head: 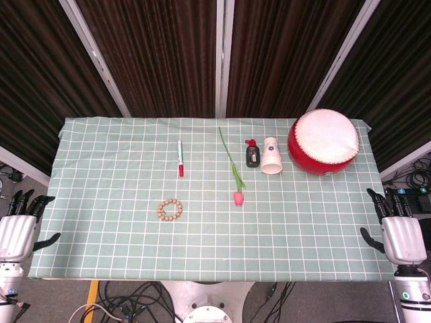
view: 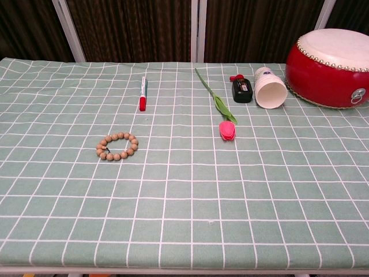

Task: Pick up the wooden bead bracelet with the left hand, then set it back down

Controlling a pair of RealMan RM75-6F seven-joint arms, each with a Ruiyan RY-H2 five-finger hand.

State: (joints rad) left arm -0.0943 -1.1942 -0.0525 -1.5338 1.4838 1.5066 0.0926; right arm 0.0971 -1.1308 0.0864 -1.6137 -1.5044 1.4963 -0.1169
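The wooden bead bracelet (head: 170,209) (view: 117,146) lies flat on the green checked tablecloth, left of centre and toward the near side. My left hand (head: 19,227) hangs at the table's near left corner, fingers apart and holding nothing, well left of the bracelet. At the near right edge my right hand (head: 399,230) is likewise open and empty. Neither hand shows in the chest view.
A red-capped marker (head: 180,159) lies beyond the bracelet. A pink tulip (head: 236,182), a small black bottle (head: 252,154), a tipped paper cup (head: 271,155) and a red drum (head: 324,142) stand toward the right rear. Cables lie on the floor below the near edge.
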